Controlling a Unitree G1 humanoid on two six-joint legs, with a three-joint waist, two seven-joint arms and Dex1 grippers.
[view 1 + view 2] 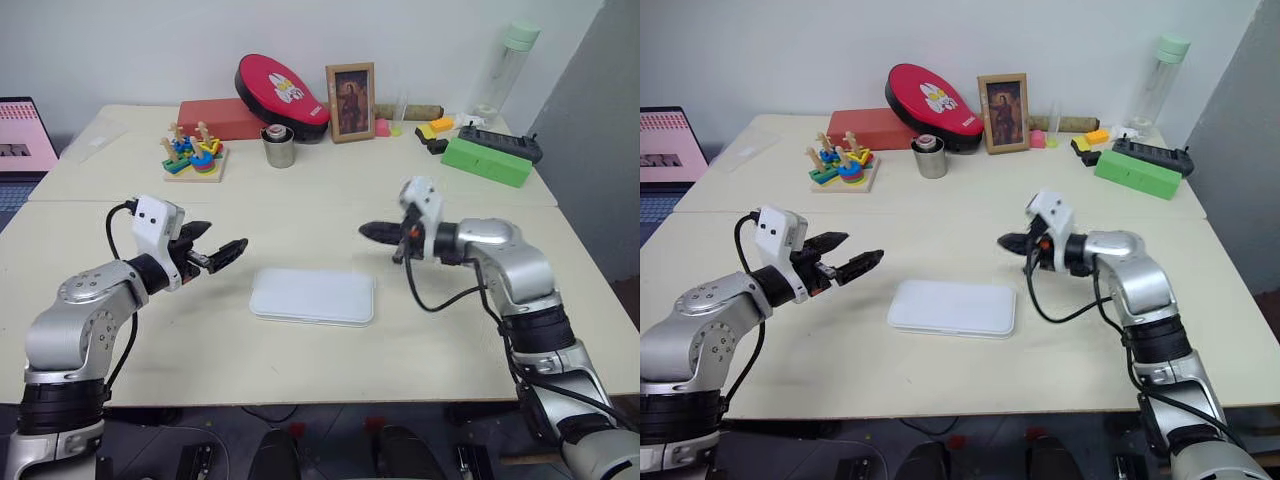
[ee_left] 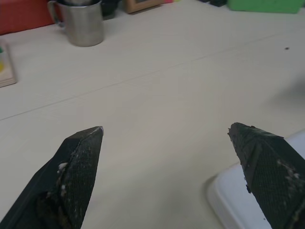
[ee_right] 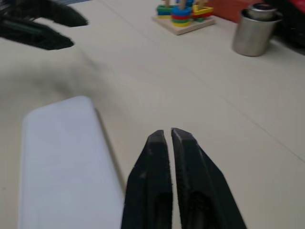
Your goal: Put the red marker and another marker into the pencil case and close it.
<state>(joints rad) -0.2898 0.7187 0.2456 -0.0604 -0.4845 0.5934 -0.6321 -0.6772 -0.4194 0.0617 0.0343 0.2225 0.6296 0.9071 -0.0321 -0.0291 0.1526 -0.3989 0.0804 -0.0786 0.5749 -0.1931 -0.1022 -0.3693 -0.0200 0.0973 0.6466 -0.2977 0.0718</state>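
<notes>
So the pencil case (image 1: 312, 296) is lying flat and shut on the bench (image 1: 330, 200), smack in the middle, and I can't spot either marker anywhere around it, so my guess is they're already inside, can't swear to it though. The left end effector (image 1: 222, 252) hangs just off the case's left end, a bit above the bench, fingers spread wide and holding nothing. The right end effector (image 1: 372, 232) hovers up past the case's far right corner, its fingers nearly pressed together with just a thin slit between them, also empty. Behind the case, well apart from it, there's a steel cup (image 1: 278, 147), a stacking toy (image 1: 193, 155), a red oval case (image 1: 281, 96) and a photo frame (image 1: 351, 102). As for handling: the case looks like hard smooth plastic, light, stiff and probably slippery, low and flat so there's not much to grab from the top. If it needs moving I'd pinch it across the narrow width at the long edges, or just push down on the lid near the front edge to make sure the latch has caught.
</notes>
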